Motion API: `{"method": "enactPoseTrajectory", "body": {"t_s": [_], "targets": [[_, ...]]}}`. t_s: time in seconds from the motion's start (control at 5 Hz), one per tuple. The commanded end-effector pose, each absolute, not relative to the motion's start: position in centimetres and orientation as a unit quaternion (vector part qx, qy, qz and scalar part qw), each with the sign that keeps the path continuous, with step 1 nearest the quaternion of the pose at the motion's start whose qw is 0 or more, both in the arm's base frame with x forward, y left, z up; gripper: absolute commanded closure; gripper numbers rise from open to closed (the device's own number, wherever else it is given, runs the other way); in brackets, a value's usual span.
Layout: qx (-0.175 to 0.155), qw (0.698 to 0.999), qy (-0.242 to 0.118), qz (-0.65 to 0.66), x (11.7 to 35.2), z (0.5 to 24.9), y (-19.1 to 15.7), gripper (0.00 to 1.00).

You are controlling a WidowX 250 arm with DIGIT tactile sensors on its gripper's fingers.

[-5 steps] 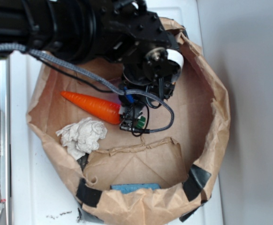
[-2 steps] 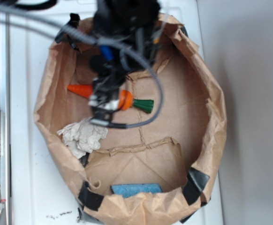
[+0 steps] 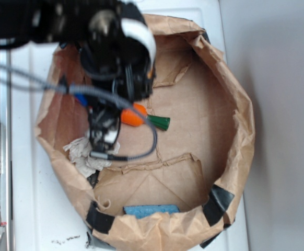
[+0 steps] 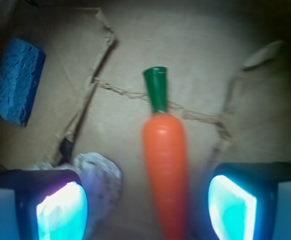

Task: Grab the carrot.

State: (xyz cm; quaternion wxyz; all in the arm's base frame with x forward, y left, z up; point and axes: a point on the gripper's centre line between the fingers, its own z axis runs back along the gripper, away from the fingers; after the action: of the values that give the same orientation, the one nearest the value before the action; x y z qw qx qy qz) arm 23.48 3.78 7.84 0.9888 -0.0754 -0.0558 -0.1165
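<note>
Because the carrot [image 4: 164, 170] lies flat on the brown paper floor of the cut-down bag [image 3: 235, 94], the end effector [image 4: 148, 202] hangs directly above it with its pads spread wide, one on each side of the orange body and neither touching it. In the wrist view the carrot runs lengthwise up the gap, closer to the right pad [image 4: 231, 205] than the left, its green stem cap pointing to the far side. That alignment suits a closing pinch across the narrower width, though I judge the grip is not yet made. From the exterior view the arm hides most of the carrot; only its thick end and stem show, near the middle of the bag. A crumpled paper wad [image 4: 98, 177] sits just left of the carrot, close to the left pad, so it could be nipped too. A blue sponge [image 4: 16, 82] lies well apart. No writing or brand mark is readable anywhere.
</note>
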Motion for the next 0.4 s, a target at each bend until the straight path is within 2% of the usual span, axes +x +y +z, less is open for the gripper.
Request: {"method": "enactPoseTrajectory", "body": {"t_s": [0.0, 0.2], "targets": [[-0.040, 0.992, -0.070, -0.097, 24.9, 7.0, 2.2, 0.00], [-0.015, 0.992, -0.070, -0.107, 25.1, 4.7, 2.4, 0.00]]}}
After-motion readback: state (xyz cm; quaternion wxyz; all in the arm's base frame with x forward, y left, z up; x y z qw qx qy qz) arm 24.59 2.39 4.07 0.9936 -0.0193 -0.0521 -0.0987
